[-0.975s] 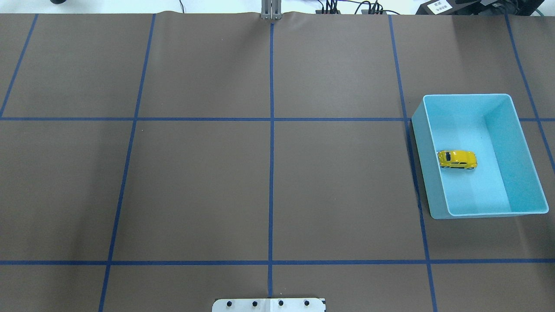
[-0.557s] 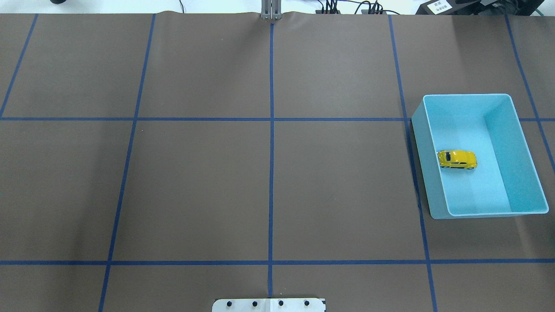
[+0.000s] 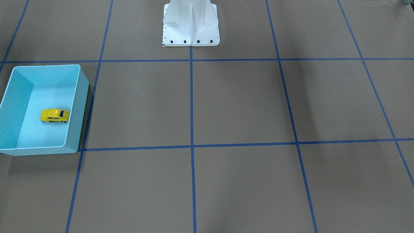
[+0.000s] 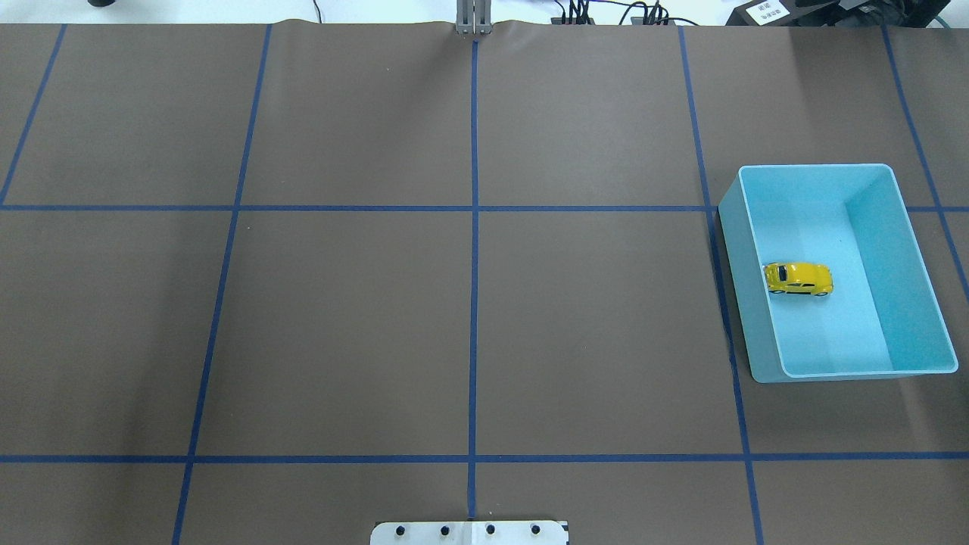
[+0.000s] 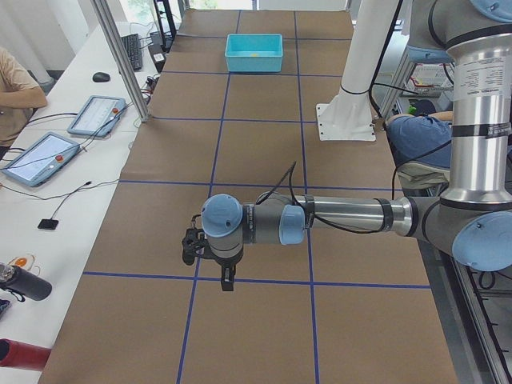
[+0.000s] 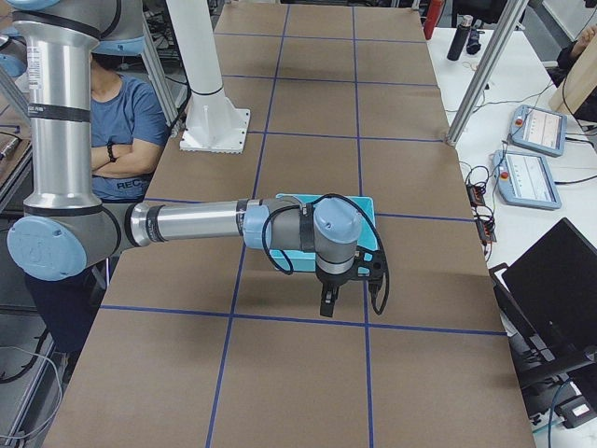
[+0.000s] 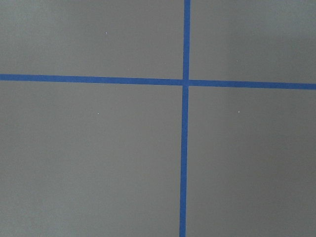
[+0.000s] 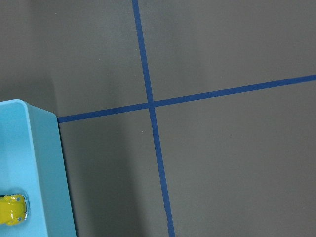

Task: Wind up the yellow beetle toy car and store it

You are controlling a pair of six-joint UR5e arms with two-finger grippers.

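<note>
- Exterior right view: the right gripper [image 6: 328,304] hangs pointing down above a brown mat [image 6: 298,383]; how far open it is cannot be told.
- The left gripper [image 5: 227,280] is not in this view.
- The mat carries a blue tape grid [image 4: 474,303]; tablets [image 5: 40,158] lie on side desks [image 5: 76,188].
- The yellow toy car [image 4: 798,278] sits inside a light blue bin [image 4: 901,288] near the right gripper, beside the wall facing the mat's middle.
- Its length runs across the bin's width; front end unclear.

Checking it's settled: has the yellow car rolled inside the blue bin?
No. The yellow beetle toy car keeps its spot beside the light blue bin's centre-side wall.
</note>
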